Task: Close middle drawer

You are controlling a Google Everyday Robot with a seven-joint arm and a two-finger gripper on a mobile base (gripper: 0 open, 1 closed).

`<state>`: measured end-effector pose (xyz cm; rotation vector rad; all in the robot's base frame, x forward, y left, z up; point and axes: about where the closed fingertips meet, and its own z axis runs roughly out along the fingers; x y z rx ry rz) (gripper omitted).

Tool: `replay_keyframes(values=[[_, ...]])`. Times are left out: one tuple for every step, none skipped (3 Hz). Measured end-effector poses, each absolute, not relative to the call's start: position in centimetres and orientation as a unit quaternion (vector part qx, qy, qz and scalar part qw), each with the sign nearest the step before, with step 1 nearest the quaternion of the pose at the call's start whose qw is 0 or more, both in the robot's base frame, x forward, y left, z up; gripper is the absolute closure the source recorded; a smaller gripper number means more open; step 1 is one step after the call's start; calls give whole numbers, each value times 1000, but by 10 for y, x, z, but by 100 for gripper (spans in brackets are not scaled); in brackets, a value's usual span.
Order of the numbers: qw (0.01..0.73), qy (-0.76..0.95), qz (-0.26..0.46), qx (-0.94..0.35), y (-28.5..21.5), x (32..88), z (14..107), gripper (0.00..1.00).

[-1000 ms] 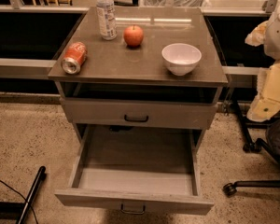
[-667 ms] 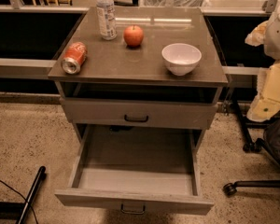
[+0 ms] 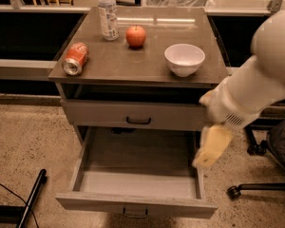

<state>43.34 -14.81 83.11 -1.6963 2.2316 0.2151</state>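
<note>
The middle drawer [image 3: 137, 177] is pulled far out of the grey cabinet, showing its plain grey inside. Its low front [image 3: 95, 202] faces me, with a small dark handle [image 3: 135, 214] at centre. My gripper [image 3: 210, 148], yellowish and blurred, hangs from the white arm [image 3: 256, 80] that comes in from the right. It is above the drawer's right side wall, near the cabinet's front. The drawer front above [image 3: 99, 113] is nearly flush with the cabinet.
On the cabinet top [image 3: 133, 65] lie a red cola can [image 3: 75, 59], a water bottle [image 3: 108, 14], a red apple [image 3: 136, 35] and a white bowl [image 3: 184, 58]. An office chair base [image 3: 256, 184] stands at right. A black pole [image 3: 32, 196] lies on the floor at left.
My arm has swung in from the right edge. The gripper is now over the right side of the open drawer. The drawer has not moved.
</note>
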Motion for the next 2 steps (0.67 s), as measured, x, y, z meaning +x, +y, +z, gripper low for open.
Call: replay_keyframes(values=[[157, 769, 127, -606, -110, 415, 743, 0], [140, 771, 134, -607, -108, 398, 713, 0]])
